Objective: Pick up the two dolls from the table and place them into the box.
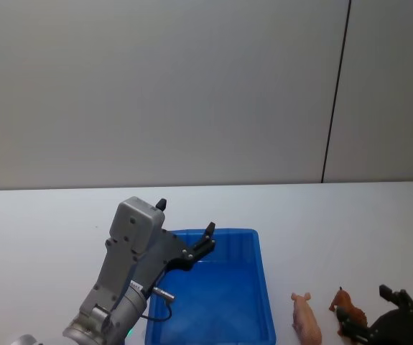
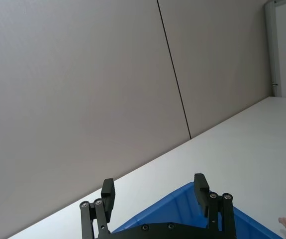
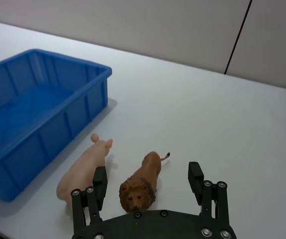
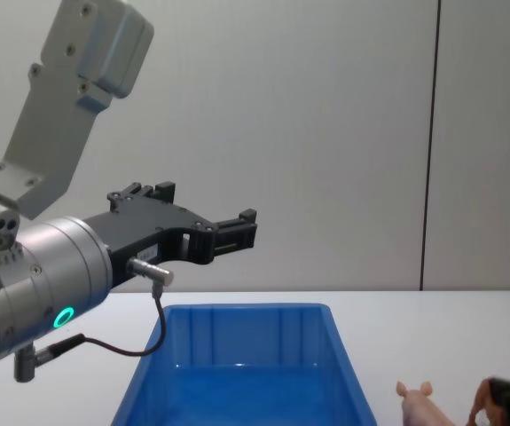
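Right wrist view: lion (image 3: 142, 181) nose-first toward open empty right tool (image 3: 147, 170), pig (image 3: 85, 169) parallel; left tool (image 2: 153, 180) open

A plain, pale grey wall (image 1: 156, 86) of smooth flat panels fills the background. A thin dark seam (image 1: 335, 93) runs straight down it, right of the middle in the head and chest views, parting a wide panel on the left from a narrower one on the right. In the left wrist view a pale upright frame (image 2: 270, 45) stands at the wall's far end, with a small fitting (image 2: 275, 83) low on it
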